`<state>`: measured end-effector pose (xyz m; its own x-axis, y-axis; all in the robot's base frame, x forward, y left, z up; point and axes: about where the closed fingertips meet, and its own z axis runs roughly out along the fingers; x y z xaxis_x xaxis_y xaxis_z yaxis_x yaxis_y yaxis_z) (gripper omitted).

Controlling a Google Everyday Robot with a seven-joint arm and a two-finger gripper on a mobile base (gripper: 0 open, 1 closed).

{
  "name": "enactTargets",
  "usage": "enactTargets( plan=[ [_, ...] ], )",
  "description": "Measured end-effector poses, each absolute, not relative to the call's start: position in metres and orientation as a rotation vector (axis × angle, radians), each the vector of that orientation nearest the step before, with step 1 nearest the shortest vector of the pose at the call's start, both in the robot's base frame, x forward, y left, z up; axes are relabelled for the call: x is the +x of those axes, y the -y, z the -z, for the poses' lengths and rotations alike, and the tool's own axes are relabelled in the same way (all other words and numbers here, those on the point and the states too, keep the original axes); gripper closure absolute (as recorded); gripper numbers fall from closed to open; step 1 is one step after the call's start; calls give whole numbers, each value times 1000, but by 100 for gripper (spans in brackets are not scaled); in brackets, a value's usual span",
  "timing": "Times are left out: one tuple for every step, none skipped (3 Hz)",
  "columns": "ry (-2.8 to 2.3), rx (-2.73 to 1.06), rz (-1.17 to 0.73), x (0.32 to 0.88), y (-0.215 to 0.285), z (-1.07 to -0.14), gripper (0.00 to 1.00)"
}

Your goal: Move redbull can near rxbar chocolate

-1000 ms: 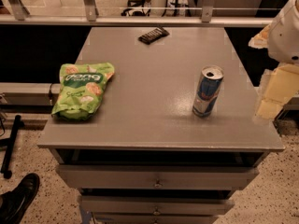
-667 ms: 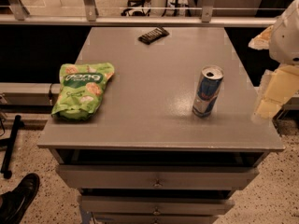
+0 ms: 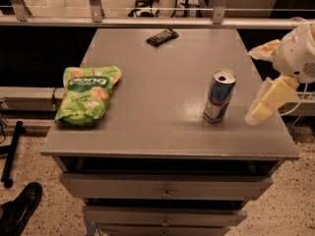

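While the redbull can [image 3: 220,96] stands upright on the right side of the table [image 3: 162,132], toward its front edge, you have the gripper [image 3: 251,86] just to its right. It hangs apart from the can with its two pale fingers [image 3: 268,102] spread wide and nothing between them. The rxbar chocolate [image 3: 162,37] lies flat at the table's far edge, well apart from the can, so the whole carry is ahead of you.

Treat the can as a thin metal shell: stiff enough for a firm pinch, but likely to dent if you squeeze hard, and slick on its painted wall. Its top looks opened, so it may be light and easy to tip, or it may hold liquid that spills. Take it around the middle of the body, one finger on each side, and keep it upright as you travel. The green snack bag [image 3: 88,95] on the left sits clear of that path.

Against the earlier frame the gripper has come lower and turned, closer in beside the can; can, bar and bag all sit where they did a second ago.
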<state>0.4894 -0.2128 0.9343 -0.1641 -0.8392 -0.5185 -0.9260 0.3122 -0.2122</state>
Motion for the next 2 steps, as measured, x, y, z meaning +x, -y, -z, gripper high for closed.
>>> enactTargets(
  plan=[
    [-1898,-1424,-447,512,184,-918,0],
    [-1791,-1301,-670,520,160,-904,0]
  ],
)
